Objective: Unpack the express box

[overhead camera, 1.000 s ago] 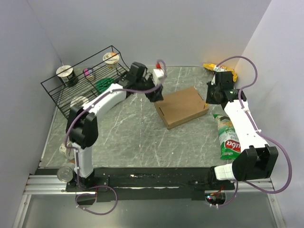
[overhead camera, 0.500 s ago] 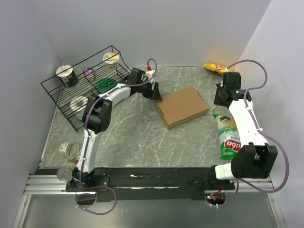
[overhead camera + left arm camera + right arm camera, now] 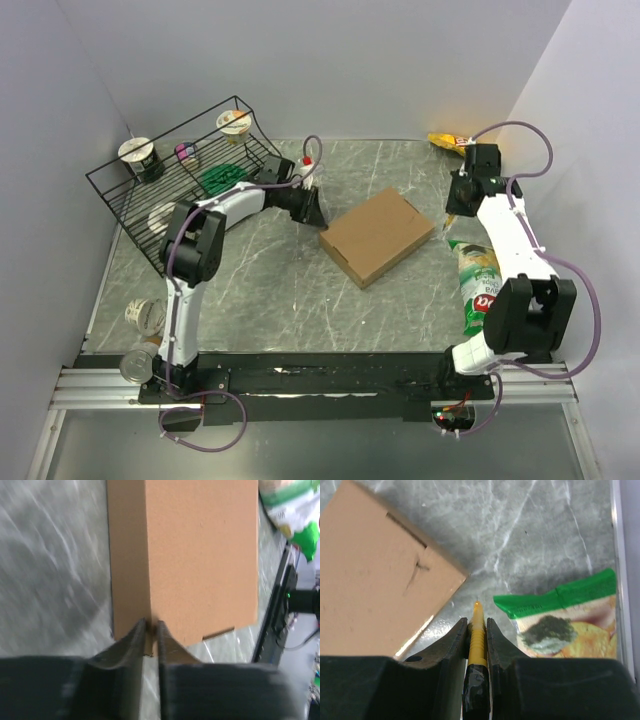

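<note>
The express box (image 3: 375, 236) is a flat brown carton lying skewed on the marble table, flaps down. My left gripper (image 3: 313, 212) is at its left corner. In the left wrist view the box (image 3: 200, 555) fills the top, and the gripper (image 3: 151, 627) is pinched on the cardboard edge at that corner. My right gripper (image 3: 456, 206) hovers off the box's right corner, shut on a yellow-tipped cutter (image 3: 477, 630) with a black taped handle. The cutter's tip points at bare table between the box (image 3: 370, 580) and a chip bag, touching neither.
A black wire rack (image 3: 150, 190) at the back left holds cups and a green item. A green chip bag (image 3: 480, 285) lies along the right side, and a yellow snack bag (image 3: 445, 141) sits at the back right. A cup (image 3: 145, 315) and a can (image 3: 135, 365) sit near left.
The left gripper dropped to the box's left corner and closed on its edge. The box turned and slid slightly nearer. The right gripper drew back off the box's right corner.
</note>
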`<action>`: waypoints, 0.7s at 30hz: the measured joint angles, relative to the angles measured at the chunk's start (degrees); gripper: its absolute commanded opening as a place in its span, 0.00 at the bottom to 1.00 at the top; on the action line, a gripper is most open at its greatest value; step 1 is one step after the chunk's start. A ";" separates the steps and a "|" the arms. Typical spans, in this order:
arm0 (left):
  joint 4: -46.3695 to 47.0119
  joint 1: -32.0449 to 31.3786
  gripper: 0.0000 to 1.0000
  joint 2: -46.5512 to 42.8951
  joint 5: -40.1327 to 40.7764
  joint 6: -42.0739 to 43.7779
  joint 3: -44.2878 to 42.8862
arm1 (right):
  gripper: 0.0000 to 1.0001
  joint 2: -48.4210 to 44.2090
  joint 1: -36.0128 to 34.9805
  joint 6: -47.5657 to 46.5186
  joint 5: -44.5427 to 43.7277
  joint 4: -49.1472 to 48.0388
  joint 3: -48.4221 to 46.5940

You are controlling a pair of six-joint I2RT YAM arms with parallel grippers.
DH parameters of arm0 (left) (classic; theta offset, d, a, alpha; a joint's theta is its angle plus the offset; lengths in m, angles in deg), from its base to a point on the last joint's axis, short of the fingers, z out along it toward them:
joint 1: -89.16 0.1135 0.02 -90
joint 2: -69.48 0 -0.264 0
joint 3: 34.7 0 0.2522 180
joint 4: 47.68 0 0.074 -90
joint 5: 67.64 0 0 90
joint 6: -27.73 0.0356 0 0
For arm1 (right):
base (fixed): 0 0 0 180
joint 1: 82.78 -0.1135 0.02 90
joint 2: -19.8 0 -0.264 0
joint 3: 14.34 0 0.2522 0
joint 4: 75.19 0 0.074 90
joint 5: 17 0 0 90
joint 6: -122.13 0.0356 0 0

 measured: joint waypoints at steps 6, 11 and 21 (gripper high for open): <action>-7.17 0.85 0.03 -12.74 2.01 5.25 14.43 | 0.00 4.68 0.00 0.00 0.85 -0.96 -5.88; -14.99 3.48 0.53 -25.81 4.92 11.41 23.50 | 0.00 5.05 0.00 0.02 1.97 -1.62 -8.50; -11.80 1.07 0.65 -16.46 8.61 8.92 3.72 | 0.00 4.55 0.00 0.07 2.19 -2.25 -7.06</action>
